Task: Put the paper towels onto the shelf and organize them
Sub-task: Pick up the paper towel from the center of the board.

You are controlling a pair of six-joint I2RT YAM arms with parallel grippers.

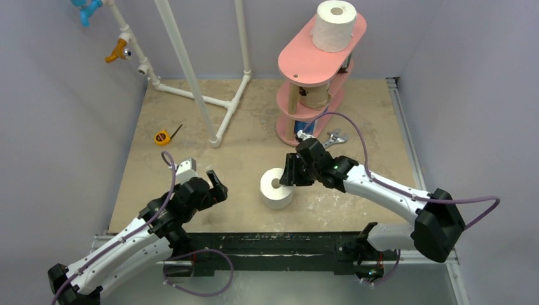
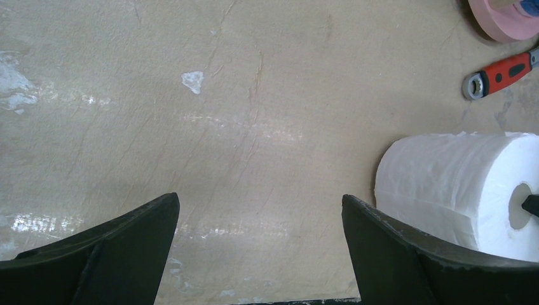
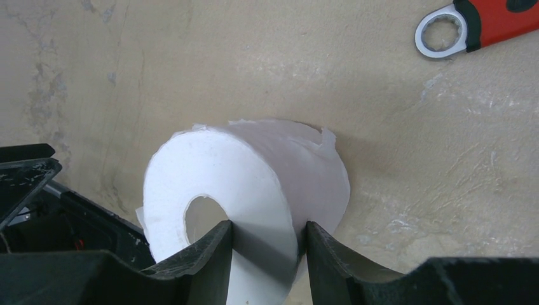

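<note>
A white paper towel roll (image 1: 276, 189) stands on end on the table in front of the arms. My right gripper (image 1: 289, 173) is shut on its wall. In the right wrist view one finger sits in the hollow core and the other presses the outside of the roll (image 3: 254, 171), with the gripper (image 3: 268, 232) pinching the paper between them. The pink shelf (image 1: 305, 60) stands at the back right. Another white roll (image 1: 335, 25) stands on its top board and a tan roll (image 1: 313, 95) on the middle one. My left gripper (image 1: 213, 181) (image 2: 260, 210) hangs open and holds nothing, left of the roll (image 2: 457, 190).
A red-handled wrench (image 1: 334, 138) (image 3: 470, 22) (image 2: 502, 73) lies by the shelf's foot. A yellow tape measure (image 1: 163, 136) lies at the left. The white pipe frame (image 1: 191, 70) stands across the back left. Grey walls close in both sides.
</note>
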